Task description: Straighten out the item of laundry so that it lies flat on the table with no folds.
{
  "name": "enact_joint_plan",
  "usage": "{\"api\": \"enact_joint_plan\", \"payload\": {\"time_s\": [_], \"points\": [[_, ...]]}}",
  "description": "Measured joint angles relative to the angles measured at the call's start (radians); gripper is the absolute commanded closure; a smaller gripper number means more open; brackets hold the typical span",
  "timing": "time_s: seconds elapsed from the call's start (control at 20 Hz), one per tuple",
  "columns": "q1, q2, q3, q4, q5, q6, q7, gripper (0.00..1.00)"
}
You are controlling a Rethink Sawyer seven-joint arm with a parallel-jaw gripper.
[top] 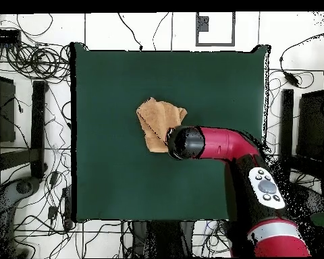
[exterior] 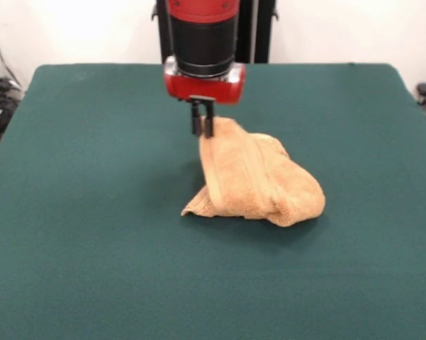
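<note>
In the overhead view the arm [top: 219, 144] covers the gripper altogether, along with the towel's [top: 158, 118] part facing the table's [top: 104, 189] robot-side edge. In the front view the picture's bottom edge cuts off the table's [exterior: 71, 269] near edge and both near corners. There the gripper [exterior: 203, 126] can be seen with its jaws closed on the towel.
</note>
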Motion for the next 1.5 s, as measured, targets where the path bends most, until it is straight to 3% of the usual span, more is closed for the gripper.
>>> {"api": "enact_joint_plan", "payload": {"time_s": [0.4, 0.6, 1.05, 1.5], "points": [[0.143, 0.004, -0.013, -0.033, 0.12, 0.167, 0.001, 1.0], [0.256, 0.017, -0.048, -0.089, 0.199, 0.245, 0.033, 1.0], [0.475, 0.106, -0.155, -0.287, 0.338, 0.375, 0.301, 1.0], [0.623, 0.255, -0.252, -0.52, 0.39, 0.492, 0.61, 1.0]]}}
